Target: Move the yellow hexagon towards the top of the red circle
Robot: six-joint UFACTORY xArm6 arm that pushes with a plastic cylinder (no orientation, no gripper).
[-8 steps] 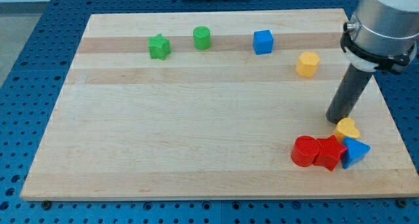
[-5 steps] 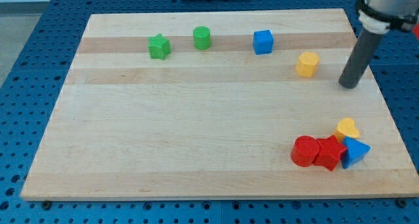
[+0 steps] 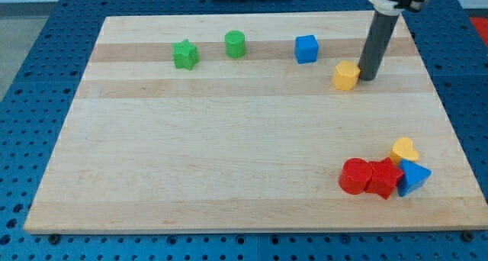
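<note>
Your rod has no jaws, so nothing is held: my tip (image 3: 367, 78) touches the yellow hexagon (image 3: 345, 75) from the view's right, likely to steer it toward the red circle (image 3: 354, 175), well below the tip

On your light wooden tabletop (image 3: 229, 162) you see a green star block (image 3: 184, 54), green cylinder block (image 3: 235, 44), blue cube block (image 3: 306, 48), yellow heart block (image 3: 405, 149), red star block (image 3: 384, 178) and blue triangle block (image 3: 414, 176).

A straight dark grey rod hangs below a black-rimmed collar, ending at my tip (image 3: 367, 78).
</note>
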